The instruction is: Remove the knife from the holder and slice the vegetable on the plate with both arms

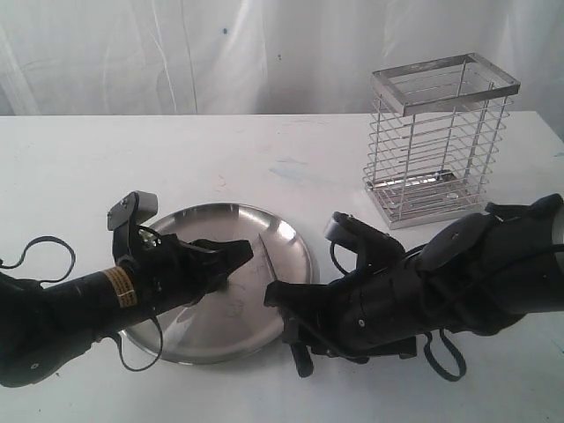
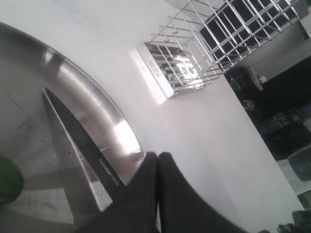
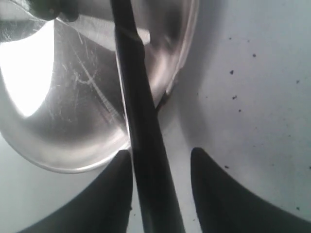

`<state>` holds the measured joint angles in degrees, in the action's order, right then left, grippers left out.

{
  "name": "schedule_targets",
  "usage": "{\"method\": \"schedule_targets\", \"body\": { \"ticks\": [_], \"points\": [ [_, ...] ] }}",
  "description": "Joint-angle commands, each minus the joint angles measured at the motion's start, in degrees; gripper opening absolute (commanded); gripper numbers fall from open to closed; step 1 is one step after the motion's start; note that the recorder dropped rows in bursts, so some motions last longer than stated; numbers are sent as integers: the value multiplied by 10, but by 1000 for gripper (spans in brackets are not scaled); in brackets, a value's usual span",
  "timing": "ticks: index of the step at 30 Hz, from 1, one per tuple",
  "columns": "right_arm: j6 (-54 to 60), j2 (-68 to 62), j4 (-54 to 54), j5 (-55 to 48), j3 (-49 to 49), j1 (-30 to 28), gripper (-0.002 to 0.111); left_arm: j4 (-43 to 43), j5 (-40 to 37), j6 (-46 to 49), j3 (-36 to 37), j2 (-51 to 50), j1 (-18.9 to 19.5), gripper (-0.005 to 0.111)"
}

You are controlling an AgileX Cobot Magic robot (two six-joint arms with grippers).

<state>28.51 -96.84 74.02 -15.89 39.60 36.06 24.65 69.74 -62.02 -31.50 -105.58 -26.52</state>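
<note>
though the holder [image 1: 423,150] stands apart, the knife [image 3: 141,121] overlaps the plate [image 1: 220,328].

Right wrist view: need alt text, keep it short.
A dark knife runs through the open right gripper, with a gap showing on one side of the handle. Its handle crosses the rim of a shiny steel plate that sits on a white table.
</note>
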Motion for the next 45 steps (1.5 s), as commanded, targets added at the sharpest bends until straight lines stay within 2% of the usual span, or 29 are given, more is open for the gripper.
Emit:
{"method": "schedule_targets", "body": {
  "ticks": [1, 19, 26, 36, 39, 42, 45],
  "points": [
    [31, -3, -5, 10, 5, -1, 37, 22, 2, 4, 5, 6, 2, 0],
    [48, -25, -23, 8, 32, -1, 38, 55, 2, 5, 5, 6, 2, 0],
    [48, -25, -58, 6, 32, -1, 51, 63, 2, 5, 5, 6, 2, 0],
    [42, -25, -110, -6, 41, -1, 51, 77, 2, 5, 5, 6, 2, 0],
    [25, -18, -158, -12, 57, -1, 51, 70, 2, 5, 5, 6, 2, 0],
    [-63, -2, -259, -25, 71, -1, 51, 50, 2, 5, 5, 6, 2, 0],
    [-205, 13, -440, -70, 90, -1, 51, -2, 2, 5, 5, 7, 2, 0]
  ]
}}
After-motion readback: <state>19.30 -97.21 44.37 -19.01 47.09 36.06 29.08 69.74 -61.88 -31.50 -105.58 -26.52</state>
